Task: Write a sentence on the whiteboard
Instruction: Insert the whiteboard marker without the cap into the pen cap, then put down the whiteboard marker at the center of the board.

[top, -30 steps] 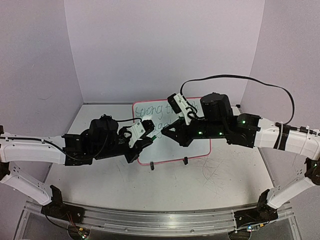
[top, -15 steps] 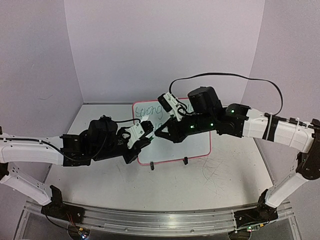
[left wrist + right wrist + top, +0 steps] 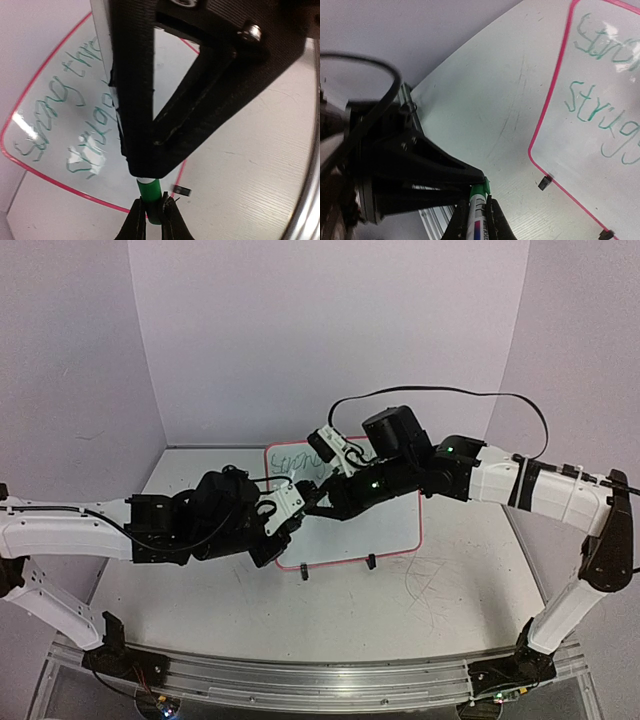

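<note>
The whiteboard [image 3: 385, 530] stands upright at the back middle of the table. The green sentence [image 3: 298, 458] shows partly on its upper left; the arms hide the rest. In the left wrist view [image 3: 65, 100] and the right wrist view [image 3: 600, 115] only parts of its two lines read. My left gripper [image 3: 296, 506] is shut on a green marker cap [image 3: 149, 190]. My right gripper [image 3: 320, 502] is shut on the white marker [image 3: 478, 215], whose green end [image 3: 479, 189] meets the left gripper. Both grippers touch tip to tip in front of the board's left part.
Two black clip feet [image 3: 304, 571] [image 3: 370, 561] sit at the board's near rim. A black cable [image 3: 450, 392] arcs above the right arm. The tabletop has grey scuffs [image 3: 425, 585] at the right. A metal rail [image 3: 300, 682] runs along the near edge.
My right arm has swung left and its gripper has closed in on my left gripper until the marker end meets the cap. My left arm shifted slightly right.
</note>
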